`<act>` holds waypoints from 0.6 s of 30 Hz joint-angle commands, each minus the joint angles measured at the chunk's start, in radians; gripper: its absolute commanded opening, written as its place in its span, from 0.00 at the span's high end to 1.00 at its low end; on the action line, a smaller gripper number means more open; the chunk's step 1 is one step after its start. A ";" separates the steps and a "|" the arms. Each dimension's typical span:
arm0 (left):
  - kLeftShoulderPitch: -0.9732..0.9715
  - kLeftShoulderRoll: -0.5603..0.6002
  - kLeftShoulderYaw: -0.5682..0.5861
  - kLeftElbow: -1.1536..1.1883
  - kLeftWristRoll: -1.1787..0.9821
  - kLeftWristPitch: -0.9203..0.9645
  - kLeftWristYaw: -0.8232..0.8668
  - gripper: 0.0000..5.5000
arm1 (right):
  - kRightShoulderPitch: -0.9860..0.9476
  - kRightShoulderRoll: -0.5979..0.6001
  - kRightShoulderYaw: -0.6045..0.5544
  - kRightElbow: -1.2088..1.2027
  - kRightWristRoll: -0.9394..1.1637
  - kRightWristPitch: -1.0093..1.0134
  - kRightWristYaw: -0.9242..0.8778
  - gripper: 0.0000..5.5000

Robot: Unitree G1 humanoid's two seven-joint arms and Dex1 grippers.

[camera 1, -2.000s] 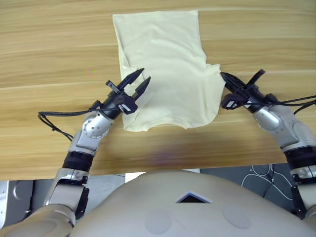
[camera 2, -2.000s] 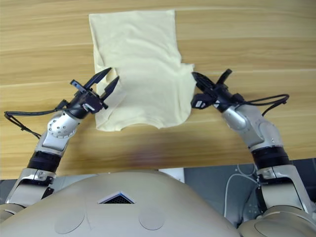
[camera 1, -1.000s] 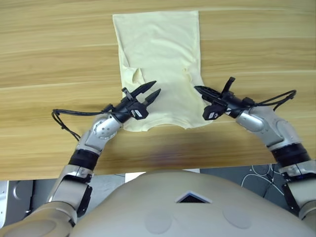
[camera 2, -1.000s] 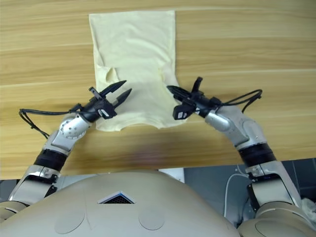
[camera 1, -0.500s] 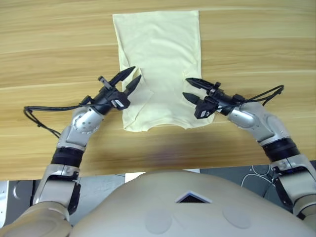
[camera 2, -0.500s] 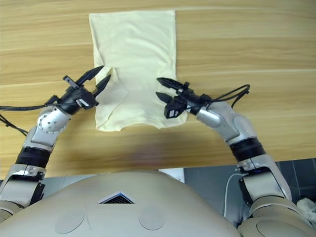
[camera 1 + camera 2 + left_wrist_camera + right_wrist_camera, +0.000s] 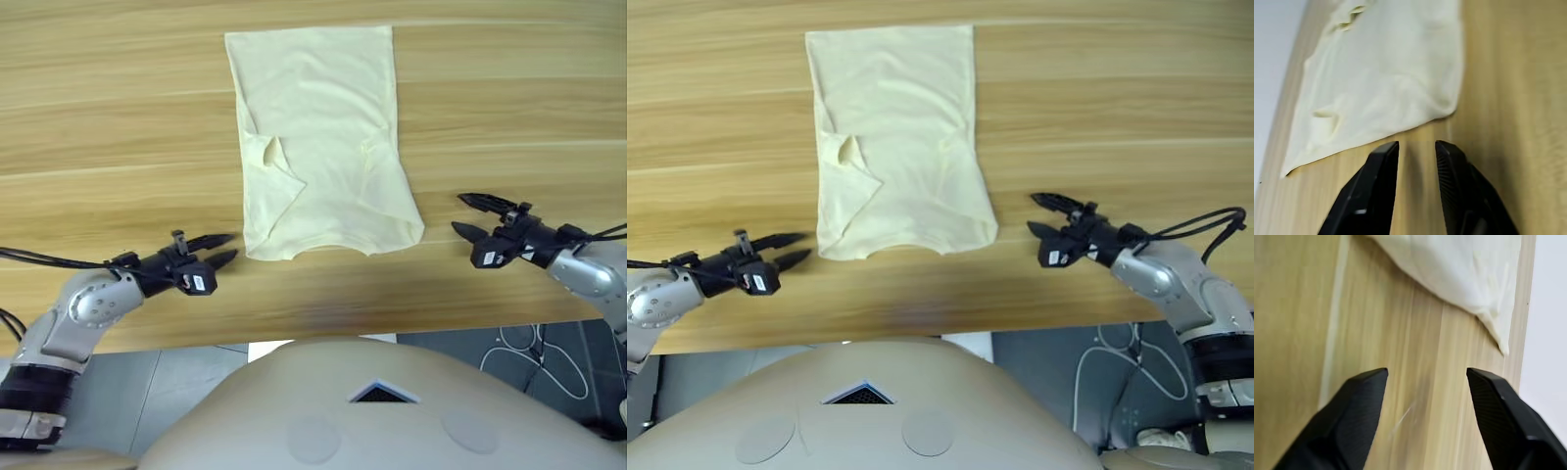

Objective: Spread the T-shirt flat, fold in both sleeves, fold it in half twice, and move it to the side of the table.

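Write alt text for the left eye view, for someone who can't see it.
A pale yellow T-shirt lies on a wooden table, both sleeves folded in. The open left gripper and open right gripper flank its near end, not touching it.

One T-shirt [image 7: 318, 147], one wooden table [image 7: 118, 117], two end effectors, left end effector [image 7: 233, 246], right end effector [image 7: 458, 212]

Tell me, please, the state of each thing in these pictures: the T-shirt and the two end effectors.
T-shirt: lies flat on the table, both sleeves folded in, not yet folded in half.
Left end effector: open, empty, apart from the T-shirt.
Right end effector: open, empty, apart from the T-shirt.
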 commanded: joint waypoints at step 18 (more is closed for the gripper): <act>-0.175 -0.004 -0.164 0.093 0.055 -0.036 -0.085 0.74 | -0.132 0.066 0.198 0.032 -0.068 -0.071 0.047 0.45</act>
